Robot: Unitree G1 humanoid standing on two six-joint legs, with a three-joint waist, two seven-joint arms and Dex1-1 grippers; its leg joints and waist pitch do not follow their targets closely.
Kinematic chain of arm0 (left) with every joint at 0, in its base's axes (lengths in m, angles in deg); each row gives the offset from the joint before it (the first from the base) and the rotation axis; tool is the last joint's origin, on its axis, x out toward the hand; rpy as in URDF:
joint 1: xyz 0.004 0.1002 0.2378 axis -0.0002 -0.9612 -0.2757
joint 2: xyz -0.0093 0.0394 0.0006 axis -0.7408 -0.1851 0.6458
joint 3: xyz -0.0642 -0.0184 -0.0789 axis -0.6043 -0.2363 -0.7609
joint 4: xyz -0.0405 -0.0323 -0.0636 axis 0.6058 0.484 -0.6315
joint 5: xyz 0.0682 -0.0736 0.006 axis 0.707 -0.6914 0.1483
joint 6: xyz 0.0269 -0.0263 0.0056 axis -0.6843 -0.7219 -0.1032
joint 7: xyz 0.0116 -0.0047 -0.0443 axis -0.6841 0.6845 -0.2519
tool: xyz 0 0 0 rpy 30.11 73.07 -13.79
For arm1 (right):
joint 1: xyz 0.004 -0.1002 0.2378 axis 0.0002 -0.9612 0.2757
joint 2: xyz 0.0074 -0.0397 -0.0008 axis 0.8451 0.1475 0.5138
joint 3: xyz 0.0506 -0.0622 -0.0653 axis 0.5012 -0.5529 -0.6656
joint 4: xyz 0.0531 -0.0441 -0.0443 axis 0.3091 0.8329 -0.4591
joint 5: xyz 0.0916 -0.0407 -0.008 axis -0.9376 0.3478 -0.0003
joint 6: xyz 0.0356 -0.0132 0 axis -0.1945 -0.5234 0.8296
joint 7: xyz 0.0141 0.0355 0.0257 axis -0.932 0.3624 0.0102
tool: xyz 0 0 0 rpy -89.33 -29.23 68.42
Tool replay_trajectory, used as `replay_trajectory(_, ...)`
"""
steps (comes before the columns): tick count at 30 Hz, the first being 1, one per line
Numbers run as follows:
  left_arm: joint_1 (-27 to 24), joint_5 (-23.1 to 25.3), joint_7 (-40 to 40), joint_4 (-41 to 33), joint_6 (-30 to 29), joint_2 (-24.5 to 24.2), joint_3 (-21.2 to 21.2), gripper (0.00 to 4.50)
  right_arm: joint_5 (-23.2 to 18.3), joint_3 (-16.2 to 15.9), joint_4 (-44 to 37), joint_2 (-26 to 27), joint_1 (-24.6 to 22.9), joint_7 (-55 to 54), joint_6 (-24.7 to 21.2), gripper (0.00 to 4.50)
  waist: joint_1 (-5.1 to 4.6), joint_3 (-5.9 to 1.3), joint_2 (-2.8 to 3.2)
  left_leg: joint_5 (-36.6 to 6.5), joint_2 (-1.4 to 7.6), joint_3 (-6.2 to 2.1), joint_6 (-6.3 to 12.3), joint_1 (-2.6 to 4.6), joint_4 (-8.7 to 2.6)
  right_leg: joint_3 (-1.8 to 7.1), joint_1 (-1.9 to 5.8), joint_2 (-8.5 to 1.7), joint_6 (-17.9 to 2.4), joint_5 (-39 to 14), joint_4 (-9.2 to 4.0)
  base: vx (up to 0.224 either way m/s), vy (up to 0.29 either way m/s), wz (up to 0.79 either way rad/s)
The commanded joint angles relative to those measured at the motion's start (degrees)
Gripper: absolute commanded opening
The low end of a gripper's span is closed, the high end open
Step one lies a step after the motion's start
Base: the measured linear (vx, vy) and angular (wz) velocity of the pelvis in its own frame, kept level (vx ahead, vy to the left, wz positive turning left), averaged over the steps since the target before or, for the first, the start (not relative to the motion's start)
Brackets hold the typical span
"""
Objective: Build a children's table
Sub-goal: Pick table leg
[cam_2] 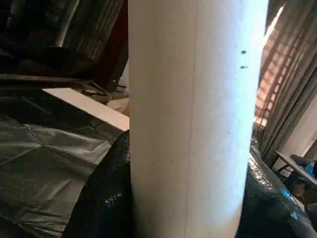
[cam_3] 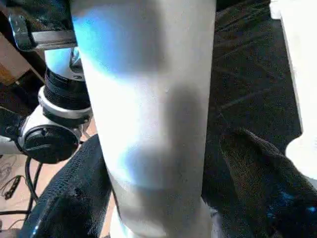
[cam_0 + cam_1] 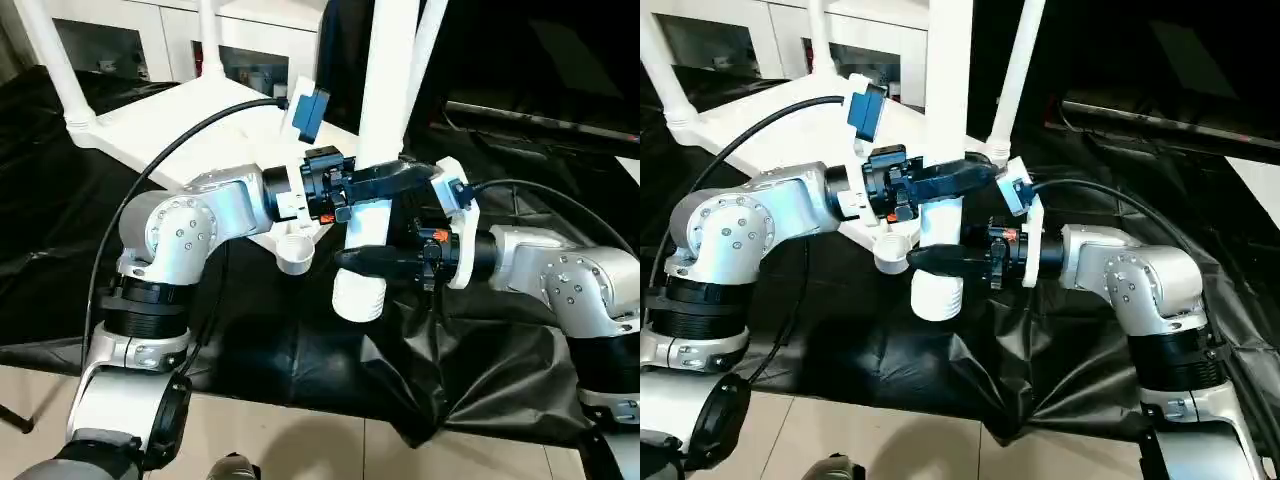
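Observation:
The white tabletop (image 3: 190,120) lies upside down on the black-covered work table. Three white legs (image 3: 55,60) stand up from its corner sockets. A fourth leg (image 3: 388,80) is held upright just beside the empty front corner socket (image 3: 295,252). Its ribbed lower end (image 3: 358,295) hangs a little lower than that socket, to its right. My left gripper (image 3: 375,185) is shut around this leg from the left. My right gripper (image 3: 375,258) is open around it just below, from the right. In the wrist views the leg (image 1: 190,124) stands between black fingers (image 2: 69,198).
A white cabinet with glass doors (image 3: 110,40) stands behind the table. The black cover (image 3: 450,370) bunches in folds at the table's front edge, below my right forearm. Tiled floor (image 3: 300,440) lies right in front.

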Motion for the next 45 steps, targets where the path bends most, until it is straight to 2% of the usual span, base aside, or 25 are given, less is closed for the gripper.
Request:
replay_trajectory(1, 0.7, -1.4, 1.3, -2.2, -0.1, 0.7, 0.8, 1.9, 0.1, -0.2, 0.0, 0.0, 0.2, -0.1, 0.6, 3.43, -0.14, -4.39, 0.77, -11.1, 2.5, -0.62, -3.79, 1.64, -4.33, 1.92, 2.72, -3.57, -11.6, -7.7, -3.94, 0.0, 0.0, 0.0)
replay_trajectory(13, 0.4, -0.6, 2.4, -2.1, 0.1, 1.0, 1.7, 1.9, -0.3, -0.3, 0.8, 1.0, 0.8, 0.6, 1.0, 3.43, -0.17, -4.4, 0.8, -11.1, 2.49, -0.64, -4.0, 1.65, -4.38, 1.93, 2.7, -3.52, -11.4, -7.5, -3.95, 0.0, 0.0, 0.0)
replay_trajectory(14, 0.4, -0.6, 2.5, -2.1, 0.1, 0.9, 1.8, 1.9, -0.4, -0.1, 0.9, 1.0, 0.8, 0.6, 1.0, 3.16, -0.17, -4.38, 0.83, -11.1, 2.49, -0.63, -3.98, 1.64, -4.38, 1.92, 2.7, -3.52, -11.4, -7.5, -3.94, 0.0, 0.0, 0.0)
replay_trajectory(17, 0.2, -0.3, 3.0, -2.3, 0.1, 0.6, 2.2, 1.9, -0.5, 0.1, 1.1, 1.0, 1.0, 0.7, 1.0, 3.04, -0.19, -4.37, 0.83, -11.6, 2.5, -0.64, -4.02, 1.69, -4.41, 1.91, 2.67, -3.52, -11.3, -8.0, -3.99, 0.0, 0.0, 0.0)
replay_trajectory(26, -0.1, 0.0, 3.3, -2.1, 0.4, 0.3, 2.4, 1.9, -0.7, 0.3, 1.6, 1.0, 1.2, 1.1, 1.1, 2.22, -0.13, -4.38, 0.86, -11.3, 2.51, -0.66, -4.05, 1.65, -4.41, 1.94, 2.69, -3.6, -11.2, -8.1, -3.98, 0.0, 0.0, 0.0)
replay_trajectory(33, -0.8, -0.1, 5.2, -3.0, 1.1, -0.2, 3.2, 1.9, -0.5, 0.4, 1.5, 0.7, 0.9, 1.3, 1.4, 2.02, -0.19, -4.36, 0.96, -11.7, 2.49, -0.67, -4.24, 1.67, -4.47, 1.91, 2.67, -3.51, -11.1, -8.3, -4.01, 0.0, 0.0, 0.0)
replay_trajectory(37, -0.7, 0.0, 5.1, -2.7, 1.3, -0.1, 3.3, 1.9, 0.8, 0.1, 1.1, 0.7, 0.7, 0.6, 3.1, 2.02, -0.23, -4.36, 0.88, -12.1, 2.53, -0.65, -4.36, 1.71, -4.47, 1.94, 2.64, -3.53, -11.1, -8.5, -4.02, 0.0, 0.0, 0.0)
replay_trajectory(38, -0.6, 0.1, 5.2, -2.6, 1.3, -0.1, 3.4, 1.9, 0.4, 0.5, 1.5, 0.9, 0.8, 0.3, 2.7, 2.57, -0.2, -4.35, 0.92, -12.1, 2.55, -0.67, -4.37, 1.72, -4.47, 1.93, 2.62, -3.55, -11.1, -8.6, -4.01, 0.0, 0.0, 0.0)
replay_trajectory(42, -0.7, -0.1, 5.6, -2.7, 1.2, -0.4, 3.6, 1.89, -0.6, 1.9, 2.7, 0.8, 1.7, 0.2, 2.0, 2.8, -0.25, -4.37, 0.83, -12.1, 2.54, -0.64, -4.27, 1.7, -4.46, 1.94, 2.61, -3.56, -11.2, -8.9, -4.05, 0.0, 0.0, 0.0)
replay_trajectory(45, -0.8, -0.2, 5.9, -2.8, 1.2, -0.6, 3.7, 1.89, -0.6, 2.0, 2.9, 0.2, 1.9, 0.8, 2.5, 3.15, -0.26, -4.37, 0.83, -11.8, 2.52, -0.65, -4.2, 1.68, -4.45, 1.93, 2.64, -3.52, -11.1, -8.6, -3.99, 0.0, 0.0, 0.0)
